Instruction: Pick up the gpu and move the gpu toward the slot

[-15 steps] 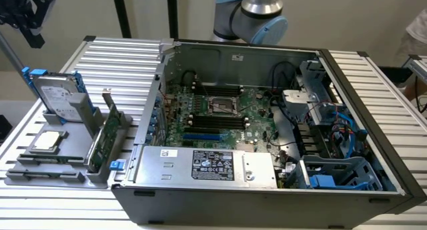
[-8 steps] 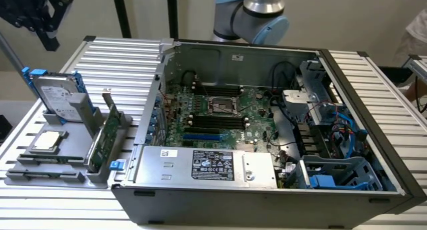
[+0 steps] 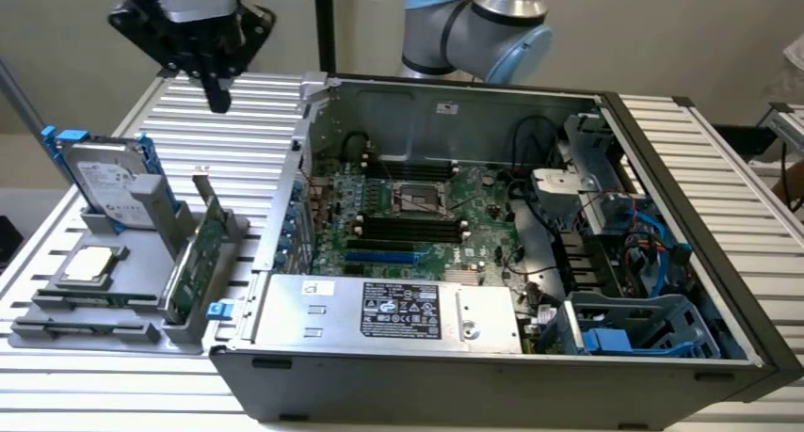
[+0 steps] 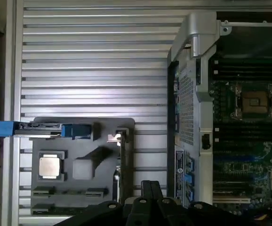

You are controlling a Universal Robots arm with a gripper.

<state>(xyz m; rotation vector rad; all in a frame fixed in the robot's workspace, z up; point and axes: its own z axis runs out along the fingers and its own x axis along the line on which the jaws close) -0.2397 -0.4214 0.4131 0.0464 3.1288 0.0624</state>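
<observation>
The gpu (image 3: pixel 201 258) stands on edge in a grey holder (image 3: pixel 126 305) on the slatted table, at the exterior view's left of the open computer case. Its green board and silver end bracket show. In the wrist view the gpu (image 4: pixel 117 139) appears edge-on from above. My gripper (image 3: pixel 218 98) hangs high above the table behind the holder, shut and holding nothing. Its fingers (image 4: pixel 150 190) are pressed together close to the card's line. The bright-blue slot (image 3: pixel 383 258) lies on the motherboard inside the case.
The holder also carries a silver hard drive (image 3: pixel 107 183) with blue rails and a square CPU chip (image 3: pixel 88 265). The case wall (image 3: pixel 296 187) rises between holder and motherboard. A power supply (image 3: pixel 390 310) sits just in front of the slot, and black memory slots (image 3: pixel 409 227) lie behind it.
</observation>
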